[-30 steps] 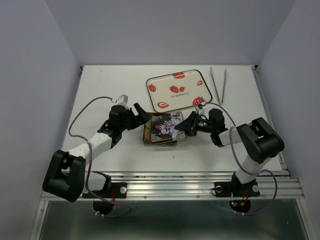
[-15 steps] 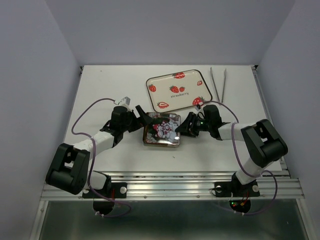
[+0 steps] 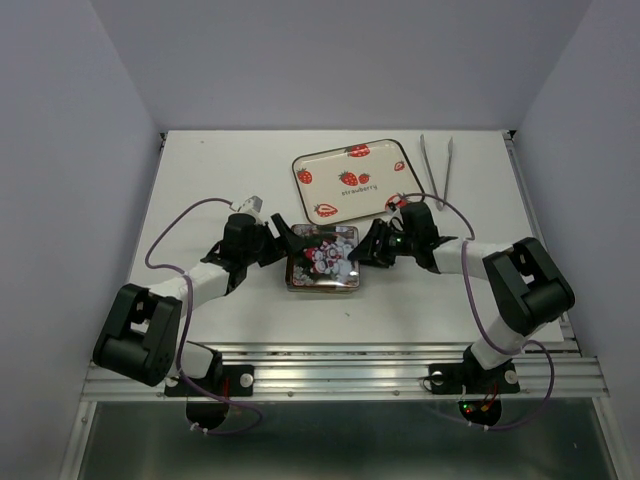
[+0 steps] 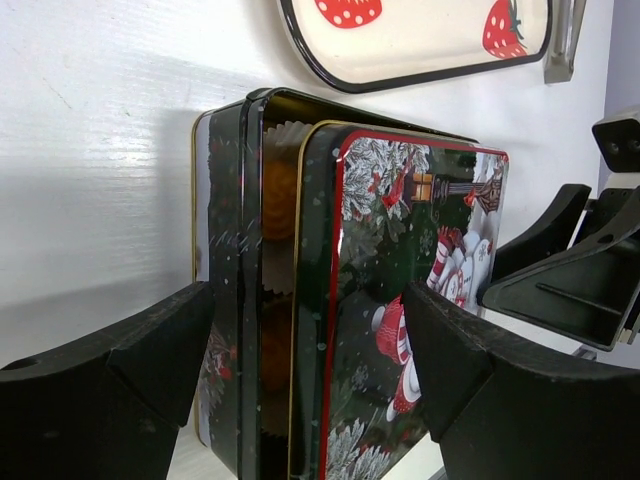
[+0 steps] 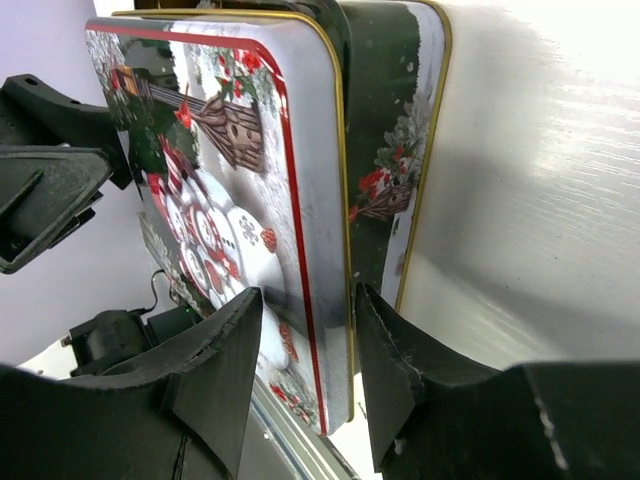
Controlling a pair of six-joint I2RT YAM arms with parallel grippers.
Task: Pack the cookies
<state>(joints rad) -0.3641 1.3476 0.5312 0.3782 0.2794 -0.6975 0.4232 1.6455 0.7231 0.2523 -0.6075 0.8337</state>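
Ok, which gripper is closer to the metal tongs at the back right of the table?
Right. The right gripper is at the right edge of the lid, nearer the robot and left of the tongs. The left gripper is across the lid, farther left.

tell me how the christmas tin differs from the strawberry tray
The tin is dark green with snowmen; the tray is cream with red strawberries. The tin is deep, its lid not fully seated; the tray is shallow and open. The tin sits between the left gripper and right gripper; the tray lies apart behind it. Both are rounded rectangles.
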